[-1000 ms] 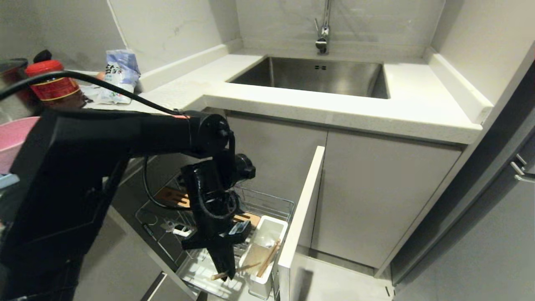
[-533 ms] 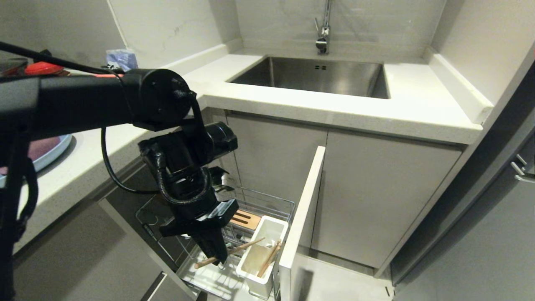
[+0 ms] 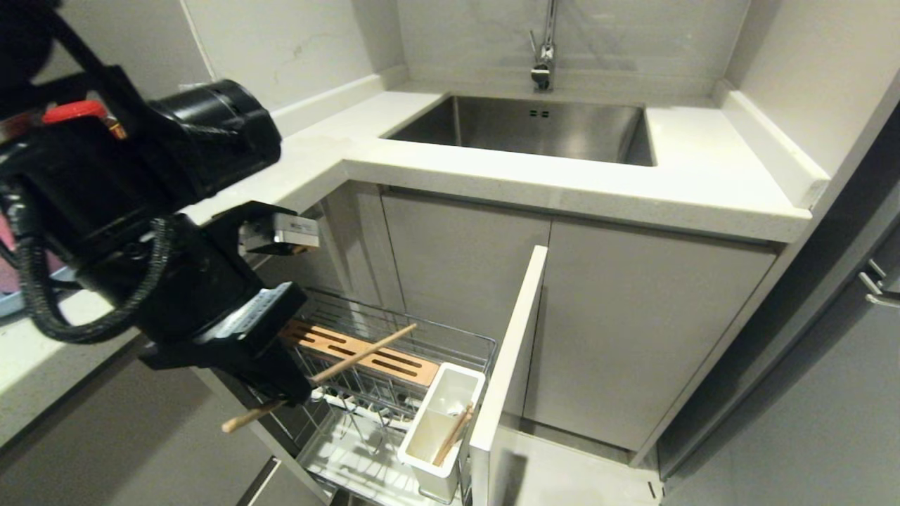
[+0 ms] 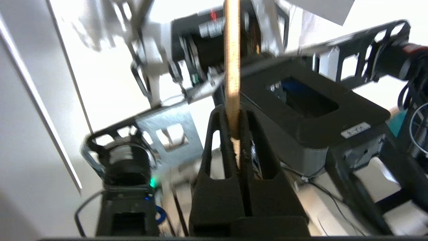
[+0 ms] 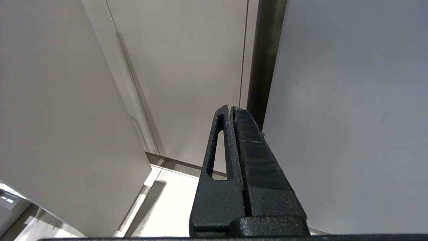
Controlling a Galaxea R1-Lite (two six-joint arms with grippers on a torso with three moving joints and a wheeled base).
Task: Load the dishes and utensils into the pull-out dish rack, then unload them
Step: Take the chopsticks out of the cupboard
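My left gripper [image 3: 285, 393] hangs above the left side of the pull-out dish rack [image 3: 450, 343], shut on one wooden chopstick [image 3: 351, 358] that slants across its fingertips. The left wrist view shows that chopstick [image 4: 232, 67] pinched between the black fingers [image 4: 217, 140]. A second chopstick [image 3: 452, 427] leans inside the rack's white utensil cup [image 3: 430, 450]. The slotted wooden bar [image 3: 394, 360] runs across the wire basket. My right gripper [image 5: 231, 108] is shut on nothing, parked by cabinet doors and outside the head view. The dishes are mostly hidden behind my left arm.
The rack's light-grey front panel [image 3: 510, 358] stands pulled out to the right of the cup. Above is the white countertop [image 3: 562, 186] with the steel sink [image 3: 534, 130] and tap. A red-capped bottle [image 3: 74, 111] shows behind my left arm.
My left arm has risen up and to the left out of the rack, carrying one chopstick with it. The other chopstick stays in the white cup.
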